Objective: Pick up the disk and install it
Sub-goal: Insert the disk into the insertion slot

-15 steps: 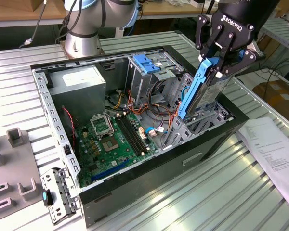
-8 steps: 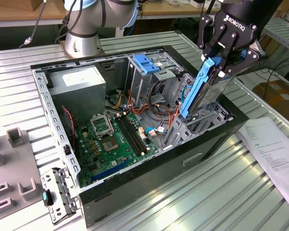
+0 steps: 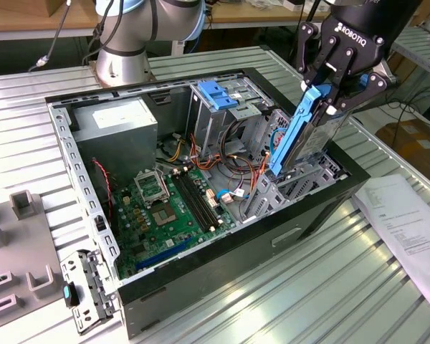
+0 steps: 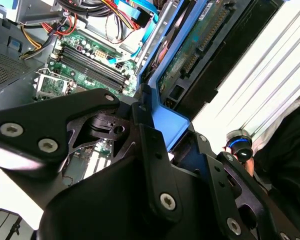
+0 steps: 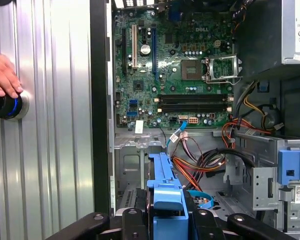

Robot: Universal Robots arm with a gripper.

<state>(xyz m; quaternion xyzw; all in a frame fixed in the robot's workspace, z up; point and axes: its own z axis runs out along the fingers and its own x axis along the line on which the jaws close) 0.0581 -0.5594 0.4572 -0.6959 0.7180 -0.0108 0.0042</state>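
Gripper (image 3: 321, 95) is clamped on the disk (image 3: 298, 137).
The disk is held lifted and tilted below the jaws, over the case (image 3: 201, 283), not yet seated.

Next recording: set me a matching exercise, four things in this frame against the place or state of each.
Things:
1. disk
2. motherboard
3. paper sheet
4. hand

Places or states:
A. lying on the table beside the case
B. on a blue-ringed button
C. gripped by the claw, steeply tilted
D. flat inside the case

Pairs: 1-C, 2-D, 3-A, 4-B
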